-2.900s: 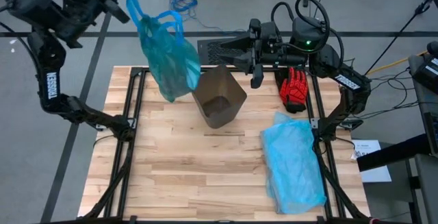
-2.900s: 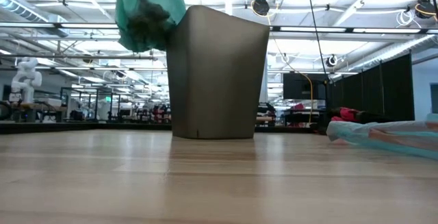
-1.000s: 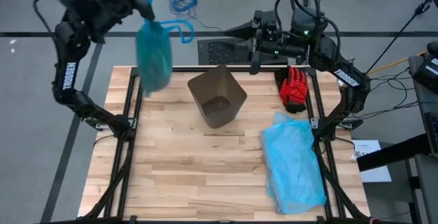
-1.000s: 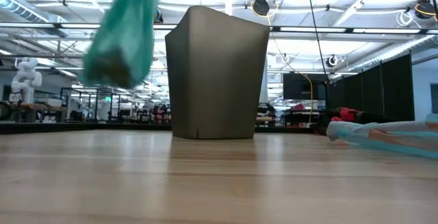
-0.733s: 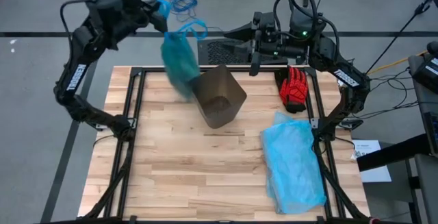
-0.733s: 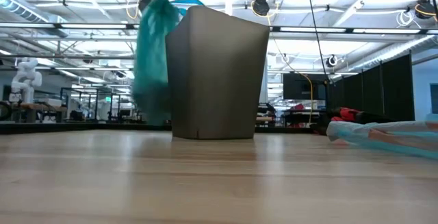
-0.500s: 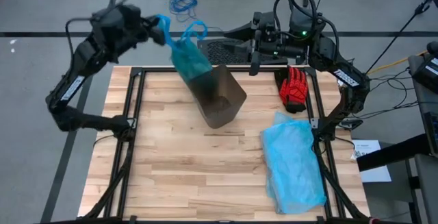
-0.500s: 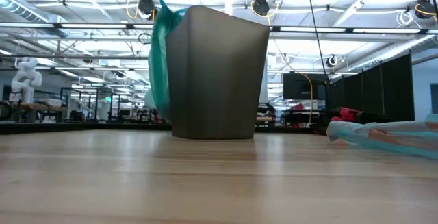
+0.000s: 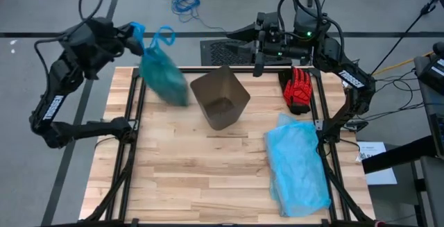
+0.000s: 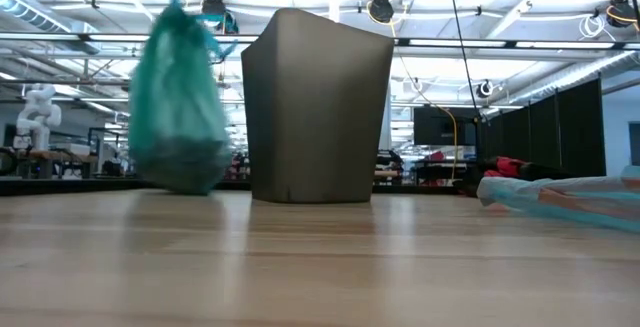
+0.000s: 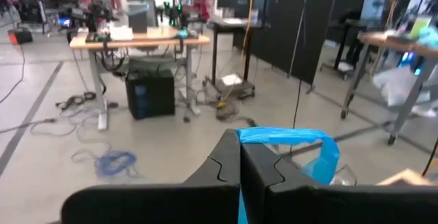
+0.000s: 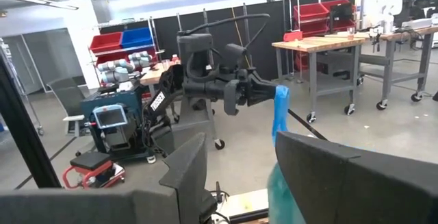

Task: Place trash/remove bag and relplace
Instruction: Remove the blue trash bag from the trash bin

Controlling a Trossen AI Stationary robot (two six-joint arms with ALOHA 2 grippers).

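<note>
Teal-green thin plastic bag (image 9: 162,80), see-through, bulging at the bottom w/ dark contents, hangs by bright blue handle loops (image 9: 164,37) from the left gripper (image 9: 133,37), clenched on a loop. Bag is over the table's (image 9: 187,171) far left edge, just beside the brown bin (image 9: 220,96), blurred. Right gripper (image 9: 232,31), fingers apart & empty, sits beyond the bin, near a red glove (image 9: 299,89). Paler blue bag (image 9: 298,164) lies on the table's right side.

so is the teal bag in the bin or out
Out: the bag hangs from the left gripper by a handle loop, beside the bin.
</note>
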